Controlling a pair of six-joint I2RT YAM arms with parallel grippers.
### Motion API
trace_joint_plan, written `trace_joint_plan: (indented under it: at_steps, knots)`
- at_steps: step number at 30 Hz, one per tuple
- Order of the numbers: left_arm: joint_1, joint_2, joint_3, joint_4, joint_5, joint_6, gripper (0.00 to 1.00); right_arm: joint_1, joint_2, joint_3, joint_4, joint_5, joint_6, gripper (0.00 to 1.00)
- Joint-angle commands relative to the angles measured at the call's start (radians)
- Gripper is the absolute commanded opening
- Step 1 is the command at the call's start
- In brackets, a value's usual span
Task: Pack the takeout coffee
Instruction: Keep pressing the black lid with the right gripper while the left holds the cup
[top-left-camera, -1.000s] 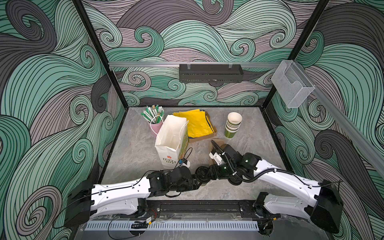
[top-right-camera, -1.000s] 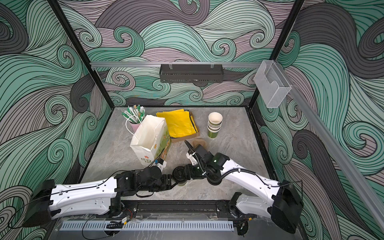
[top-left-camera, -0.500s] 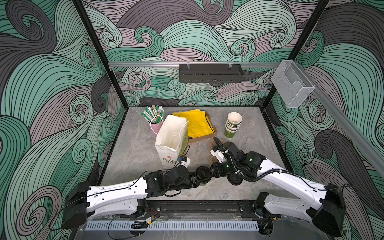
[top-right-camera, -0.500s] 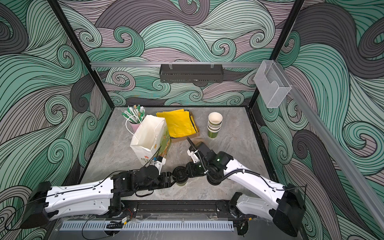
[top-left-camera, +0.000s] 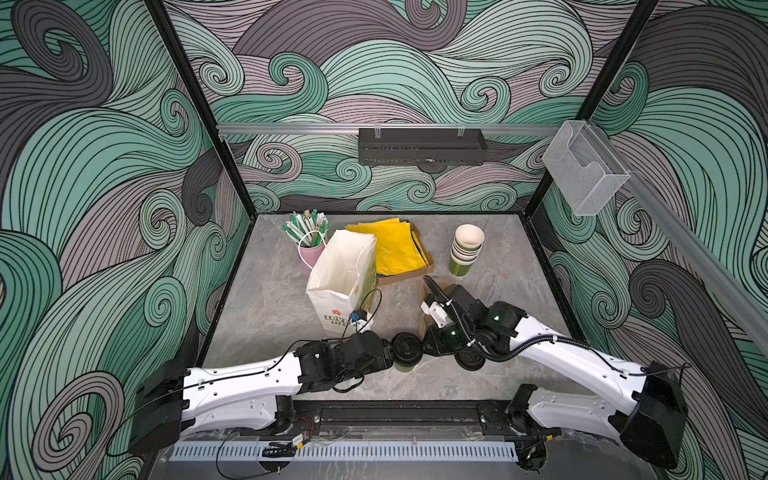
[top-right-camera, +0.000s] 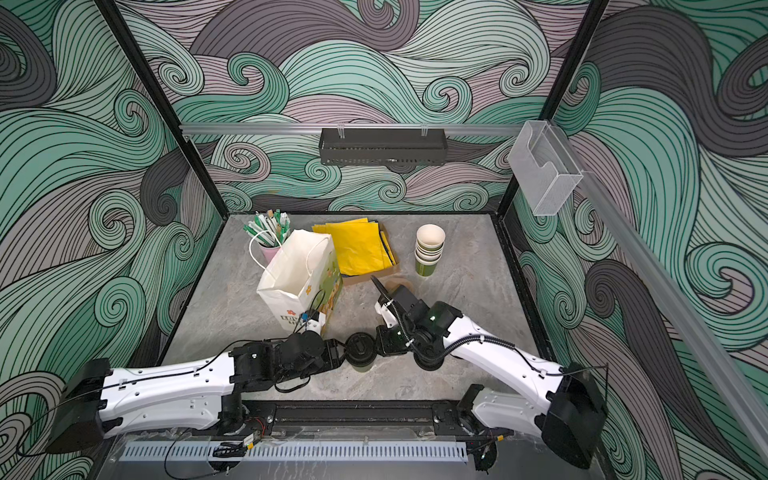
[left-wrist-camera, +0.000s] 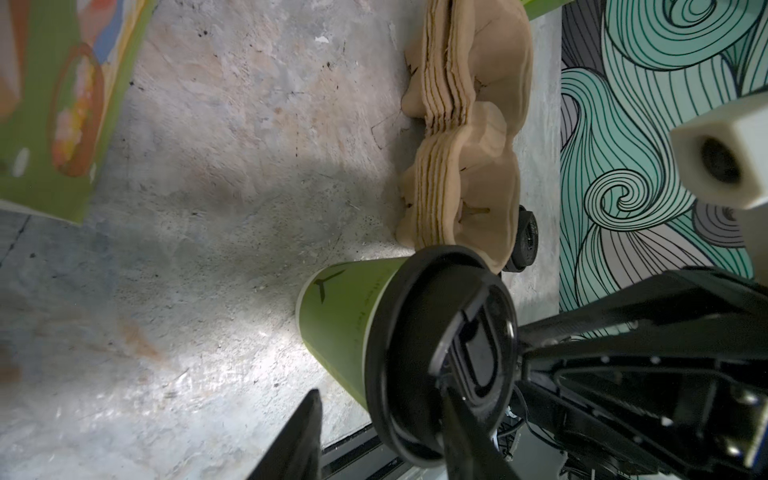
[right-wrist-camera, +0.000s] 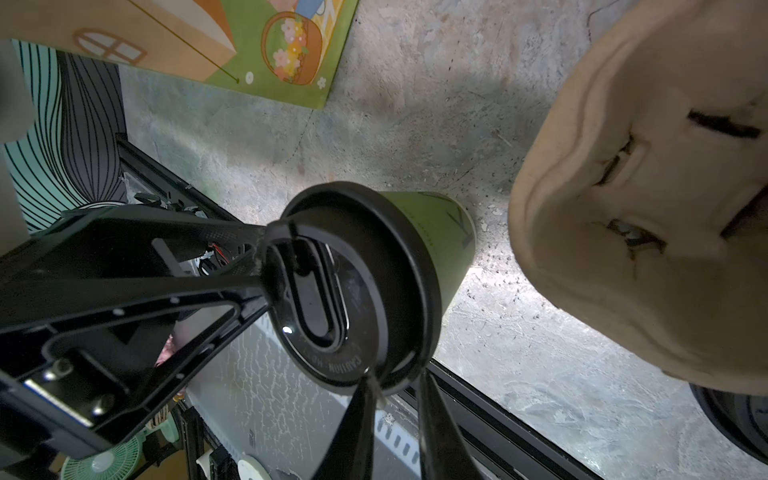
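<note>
The takeout coffee (top-left-camera: 406, 352) (top-right-camera: 360, 352), a green paper cup with a black sip lid, stands upright near the table's front edge. My left gripper (top-left-camera: 390, 354) (left-wrist-camera: 380, 390) comes at it from the left and is open. Its jaws straddle the lid's rim, one finger lying over the lid top and the other a little off the cup wall. From the right, my right gripper (top-left-camera: 424, 347) (right-wrist-camera: 395, 374) is shut on the lid's rim (right-wrist-camera: 399, 384), one finger on top and one below.
The white paper bag (top-left-camera: 345, 274) (top-right-camera: 299, 270) stands open just behind the left gripper. Brown cup carriers (left-wrist-camera: 469, 145) (right-wrist-camera: 644, 208) lie stacked beside the coffee, and a loose black lid (top-left-camera: 469, 362) sits under the right arm. Stacked lidless cups (top-left-camera: 465, 249), yellow napkins (top-left-camera: 395, 245) and a pink stirrer cup (top-left-camera: 309, 239) stand at the back.
Both grippers have narrowed around the lid. The right one has closed onto its rim and its wrist has stayed about where it was. The cup has stayed in place.
</note>
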Motion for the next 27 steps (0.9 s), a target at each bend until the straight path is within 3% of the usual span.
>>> trace_joint_plan:
  at_steps: [1, 27]
  knots:
    - [0.006, 0.023, 0.043, -0.061, -0.012, -0.005, 0.44, -0.002, 0.018, 0.016, -0.048, 0.017, -0.015, 0.2]
    - [0.007, 0.05, 0.057, -0.036, 0.032, 0.009, 0.4, -0.004, 0.004, -0.012, 0.0, 0.009, 0.028, 0.23]
